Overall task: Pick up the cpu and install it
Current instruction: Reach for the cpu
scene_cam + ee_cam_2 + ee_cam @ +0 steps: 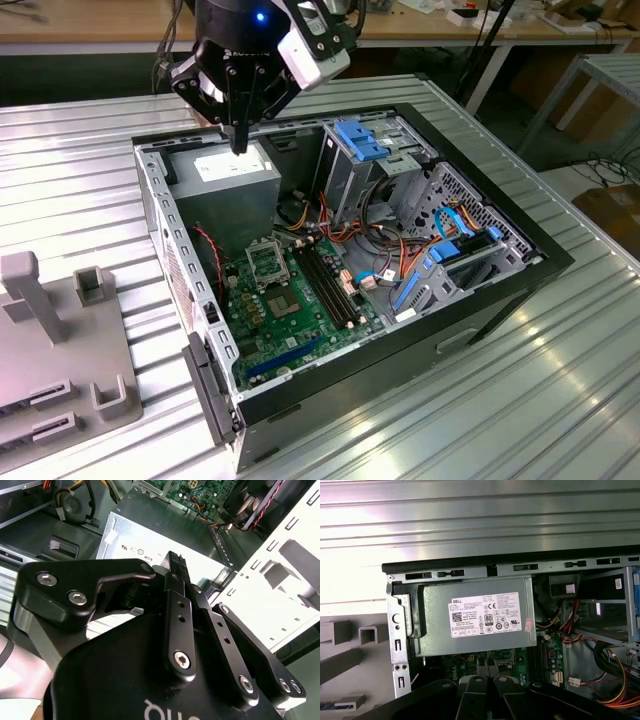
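table (560, 390): ribbed metal, bright glare | rear: wooden workbench (110, 32) | exterior view's right: metal-frame stand (605, 72), cardboard box (615, 212) on grey floor (560, 182)

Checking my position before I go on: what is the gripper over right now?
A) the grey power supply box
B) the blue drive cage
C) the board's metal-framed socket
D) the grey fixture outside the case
A: in the exterior view the gripper hangs above the grey power supply box in a corner of the case, and both wrist views show that box beneath it.
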Motion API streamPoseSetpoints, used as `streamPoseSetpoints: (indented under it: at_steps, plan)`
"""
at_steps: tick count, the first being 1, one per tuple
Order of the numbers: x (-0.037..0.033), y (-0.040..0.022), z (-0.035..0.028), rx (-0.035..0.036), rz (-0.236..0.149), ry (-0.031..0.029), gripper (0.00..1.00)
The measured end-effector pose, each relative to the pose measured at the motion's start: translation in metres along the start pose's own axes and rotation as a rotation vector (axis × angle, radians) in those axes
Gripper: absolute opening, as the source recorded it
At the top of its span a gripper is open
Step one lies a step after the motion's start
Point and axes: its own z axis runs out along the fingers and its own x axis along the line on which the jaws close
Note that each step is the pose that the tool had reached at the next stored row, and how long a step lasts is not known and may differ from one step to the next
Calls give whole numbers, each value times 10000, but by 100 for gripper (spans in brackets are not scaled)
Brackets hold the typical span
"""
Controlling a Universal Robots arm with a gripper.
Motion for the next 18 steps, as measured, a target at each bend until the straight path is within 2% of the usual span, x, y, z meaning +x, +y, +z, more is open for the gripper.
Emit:
streamPoseSetpoints:
  at_steps: [18]
  plan:
    - [54, -4, -1, 0, 0, 3, 11]
